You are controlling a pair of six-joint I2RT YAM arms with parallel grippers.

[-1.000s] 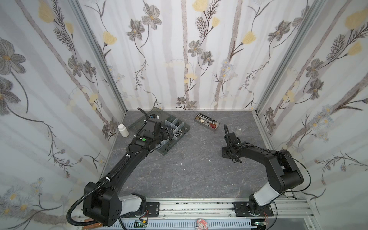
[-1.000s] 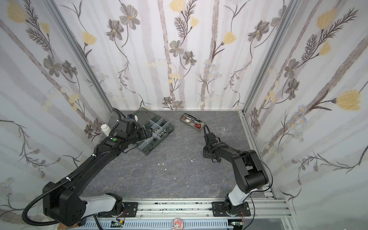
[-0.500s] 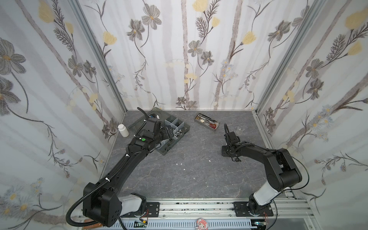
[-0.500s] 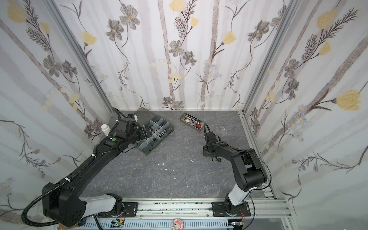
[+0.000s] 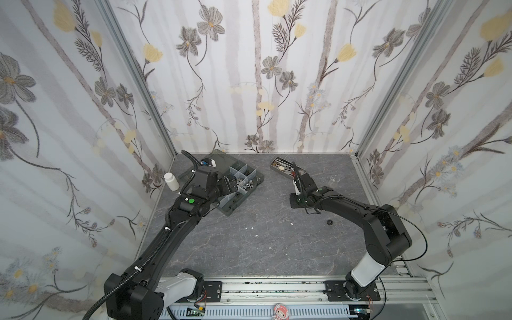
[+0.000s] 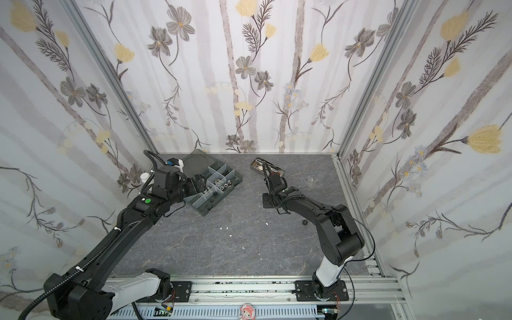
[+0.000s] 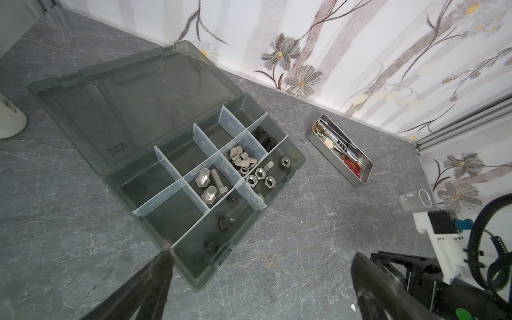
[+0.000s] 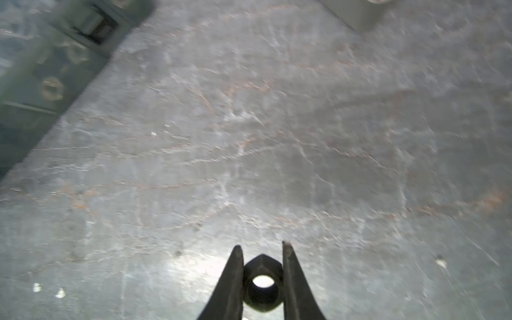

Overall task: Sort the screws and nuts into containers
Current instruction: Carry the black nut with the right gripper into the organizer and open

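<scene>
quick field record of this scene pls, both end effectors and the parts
left end effector: open, empty, at the organizer box
right end effector: shut on a black nut
organizer box: lid open; silver screws and silver nuts in separate compartments
loose: one small black piece on the table near the right arm

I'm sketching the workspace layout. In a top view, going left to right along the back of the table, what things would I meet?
white bottle → organizer box → metal tin → clear cup
</scene>
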